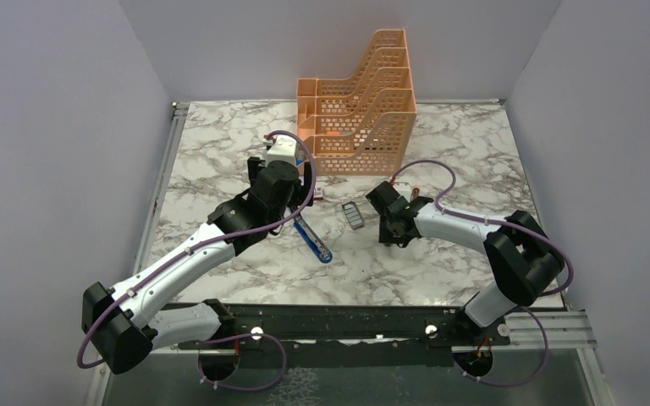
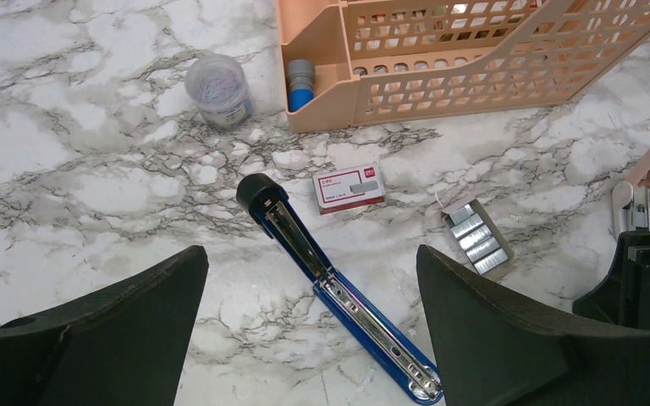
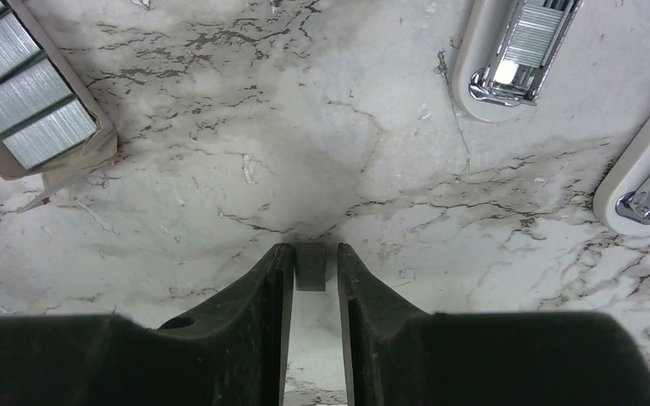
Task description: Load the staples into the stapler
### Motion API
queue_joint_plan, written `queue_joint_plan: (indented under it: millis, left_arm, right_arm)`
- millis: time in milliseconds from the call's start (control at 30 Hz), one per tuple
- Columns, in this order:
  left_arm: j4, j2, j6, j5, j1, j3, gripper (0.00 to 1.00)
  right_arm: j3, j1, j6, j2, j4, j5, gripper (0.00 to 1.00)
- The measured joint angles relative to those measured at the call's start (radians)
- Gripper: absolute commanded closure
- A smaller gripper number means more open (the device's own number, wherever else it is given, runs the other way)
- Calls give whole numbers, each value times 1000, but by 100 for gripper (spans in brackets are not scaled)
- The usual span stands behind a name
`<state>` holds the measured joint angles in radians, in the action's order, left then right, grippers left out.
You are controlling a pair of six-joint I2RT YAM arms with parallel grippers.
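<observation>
While stapler [image 2: 338,296] is lying hinged open on table [image 2: 93,169], loading is only starting: long metal channel is showing no staples. Right gripper [image 3: 313,251] is part open around one small grey strip [image 3: 311,269] down near table, apart from tray [image 3: 25,93]. Carrying and seating strip is remaining. Left gripper [image 2: 309,254] is hanging wide, empty, above stapler. Counting: more than one stapler, one tray showing four rows, one red-and-white box [image 2: 349,188] between blue stapler and tray.

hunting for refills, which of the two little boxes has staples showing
The grey tray, right of the blue stapler: bare metal strips lie in it. The red-and-white box shows only its printed face.
</observation>
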<state>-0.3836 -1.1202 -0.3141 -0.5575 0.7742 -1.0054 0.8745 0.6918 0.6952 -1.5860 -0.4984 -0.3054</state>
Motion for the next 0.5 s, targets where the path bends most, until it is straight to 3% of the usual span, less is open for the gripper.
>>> queue_joint_plan:
  millis: [267, 500]
  left_arm:
    - [0, 0, 0, 0, 0, 0, 6]
    - [0, 0, 0, 0, 0, 1, 6]
  right_arm:
    - [8, 0, 19, -9, 0, -1, 64]
    - [13, -6, 22, -16, 11, -2, 70]
